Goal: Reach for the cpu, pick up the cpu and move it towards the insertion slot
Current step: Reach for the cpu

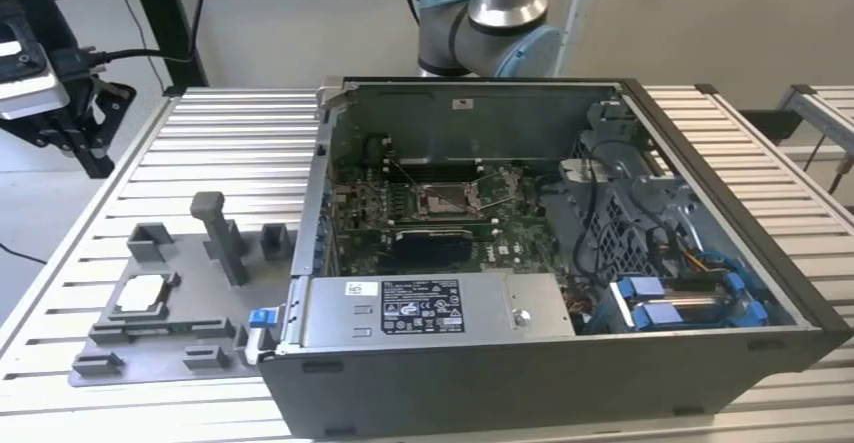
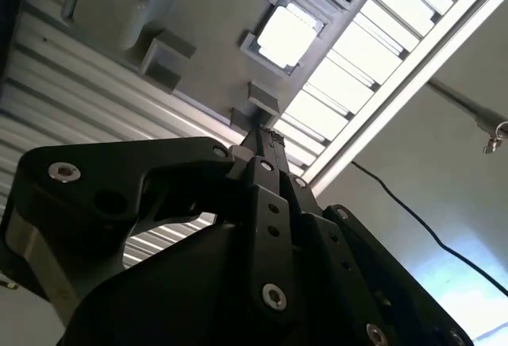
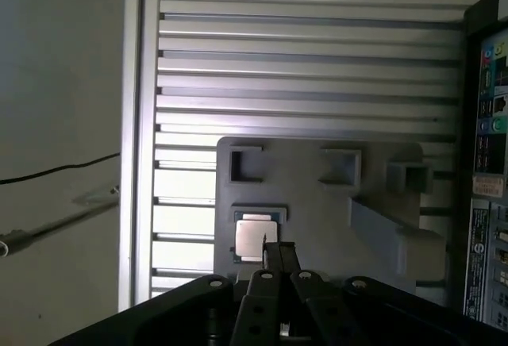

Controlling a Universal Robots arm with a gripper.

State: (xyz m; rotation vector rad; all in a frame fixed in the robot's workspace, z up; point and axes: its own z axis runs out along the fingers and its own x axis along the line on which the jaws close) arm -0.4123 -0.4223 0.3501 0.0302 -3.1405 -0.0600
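On the ribbed aluminium table (image 1: 240, 133), toward the exterior view's left, a grey plastic fixture (image 1: 200, 308) lies flat, and the cpu (image 1: 144, 295) sits pale face up in a square recess of that fixture, on the side farthest from the computer case (image 1: 534, 363). The open case stands just beside the fixture on the exterior view's right. Inside it, the insertion slot (image 1: 447, 199) shows as a silver-framed square with a dark centre on the green board, with a larger black panel next to it. The cpu and the slot are well apart, separated by the case wall. The gripper (image 1: 91, 158) hangs at the upper left of the exterior view, raised clear of the table and away from the fixture. In both wrist views its two black fingers run side by side with their tips together and nothing between them (image 2: 264, 138) (image 3: 278, 249). Both wrist views also show the cpu (image 2: 287, 35) (image 3: 255, 239) beyond the fingertips, seated in its recess and not touched by the gripper. The arm's base joint (image 1: 487, 23) rises behind the case.
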